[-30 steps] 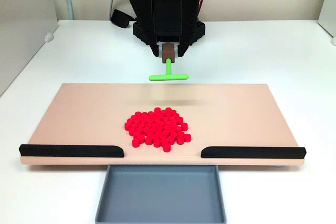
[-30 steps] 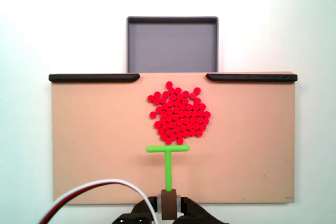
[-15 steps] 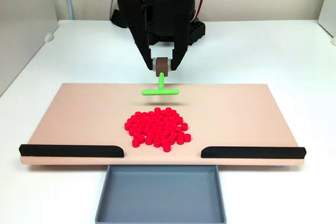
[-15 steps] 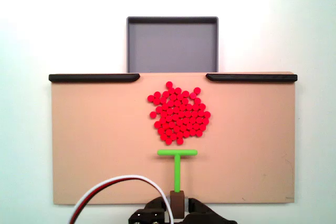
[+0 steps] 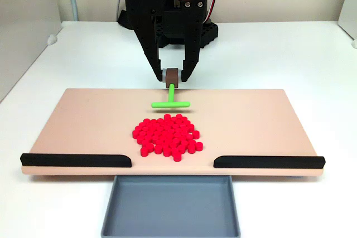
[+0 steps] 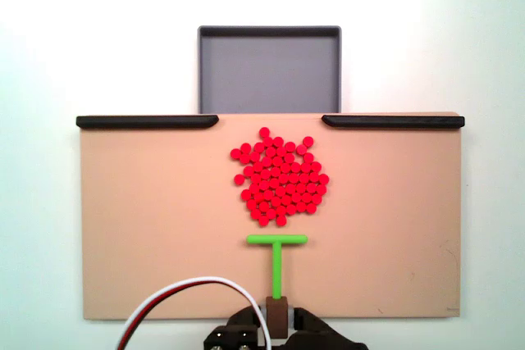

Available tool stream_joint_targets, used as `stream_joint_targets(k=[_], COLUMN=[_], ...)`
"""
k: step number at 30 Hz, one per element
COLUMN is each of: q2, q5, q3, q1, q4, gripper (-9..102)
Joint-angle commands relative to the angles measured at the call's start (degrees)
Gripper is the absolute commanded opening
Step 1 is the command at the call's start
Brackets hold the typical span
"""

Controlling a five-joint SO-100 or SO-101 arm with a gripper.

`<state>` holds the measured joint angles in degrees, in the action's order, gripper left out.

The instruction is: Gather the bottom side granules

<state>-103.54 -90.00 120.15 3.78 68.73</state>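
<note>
The end effector (image 5: 172,74) is seen clamped on a small brown block from which the green pusher (image 5: 170,102) extends, its crossbar turned toward the granules (image 5: 167,135). In a fixed view from above, the end effector (image 6: 278,317) is found at the bottom edge of the board (image 6: 148,227), the pusher (image 6: 277,258) pointing up the picture and its bar lying just below the granules (image 6: 279,176), apart from them.

The granules are gathered in one loose cluster near the middle of the board, a little nearer the two black rails (image 6: 148,121) than the arm. Behind the gap between the rails a grey tray (image 6: 269,71) is set, with nothing seen in it.

The step in hand is judged to be the approach to the cluster's arm-side edge. For this to be done well, the bar should be kept square to the push and low against the board, so that no pellets are ridden over. The bar is narrower than the cluster and sits slightly right of its lowest pellets, so a slow, centred stroke is advised, lest strays slip round the ends.

In the front view the arm is seen bent forward over the surface (image 5: 279,54), the fingers pointing steeply down and the pusher slanting forward to the board.
</note>
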Motion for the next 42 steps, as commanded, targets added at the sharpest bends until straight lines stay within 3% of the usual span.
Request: stream_joint_targets(k=[1, 42], q2=[-2.11, 2.11], q5=[0.88, 0.79], q3=[0.7, 1.85], q1=[0.44, -0.79], q4=[-1.49, -3.43], gripper=[0, 0])
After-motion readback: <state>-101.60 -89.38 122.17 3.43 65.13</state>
